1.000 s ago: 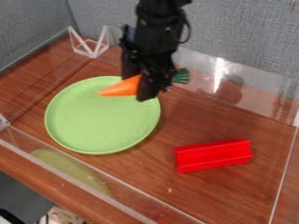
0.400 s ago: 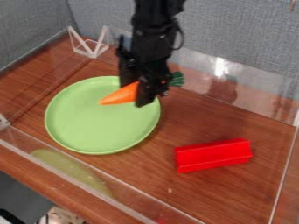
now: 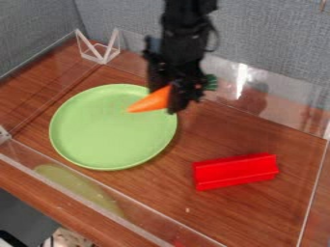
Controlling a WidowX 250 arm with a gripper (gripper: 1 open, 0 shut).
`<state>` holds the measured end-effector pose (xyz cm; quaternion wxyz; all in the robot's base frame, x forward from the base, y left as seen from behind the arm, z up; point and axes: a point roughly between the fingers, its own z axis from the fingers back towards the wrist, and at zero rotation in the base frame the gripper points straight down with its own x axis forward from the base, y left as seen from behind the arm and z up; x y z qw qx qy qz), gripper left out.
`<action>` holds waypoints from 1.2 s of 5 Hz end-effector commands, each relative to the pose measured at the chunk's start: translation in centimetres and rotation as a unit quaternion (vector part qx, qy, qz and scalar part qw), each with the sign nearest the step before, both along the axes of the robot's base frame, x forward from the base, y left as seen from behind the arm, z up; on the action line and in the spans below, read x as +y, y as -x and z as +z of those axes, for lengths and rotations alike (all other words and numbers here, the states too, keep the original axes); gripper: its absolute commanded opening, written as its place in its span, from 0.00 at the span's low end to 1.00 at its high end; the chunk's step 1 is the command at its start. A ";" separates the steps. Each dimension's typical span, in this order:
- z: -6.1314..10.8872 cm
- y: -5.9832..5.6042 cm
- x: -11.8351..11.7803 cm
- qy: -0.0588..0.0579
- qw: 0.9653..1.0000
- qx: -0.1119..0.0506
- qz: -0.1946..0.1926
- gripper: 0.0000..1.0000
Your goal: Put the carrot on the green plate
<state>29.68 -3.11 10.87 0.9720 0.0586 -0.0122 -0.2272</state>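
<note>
My gripper (image 3: pixel 173 95) points straight down and is shut on the carrot (image 3: pixel 149 102). The orange carrot lies roughly level between the fingers, tip pointing left, with its green top (image 3: pixel 200 85) sticking out to the right. It hangs just above the far right part of the green plate (image 3: pixel 103 130), a round lime-green plate resting on the wooden table. I cannot tell whether the carrot touches the plate.
A red rectangular block (image 3: pixel 236 171) lies on the table to the right of the plate. A pale yellow-green elongated shape (image 3: pixel 77 188) sits at the front left. Clear plastic walls (image 3: pixel 277 87) border the table. A white wire stand (image 3: pixel 96 44) is at the back left.
The gripper, still shut on the carrot, has shifted a little to the right and slightly lower over the plate's far right part.
</note>
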 end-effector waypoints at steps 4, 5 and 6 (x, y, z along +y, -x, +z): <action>1.3 1.2 2.3 0.018 0.998 -0.025 0.053 0.00; 2.1 0.2 -0.3 0.022 0.999 -0.035 0.028 0.00; 1.4 1.1 2.5 0.021 0.998 -0.020 0.059 0.00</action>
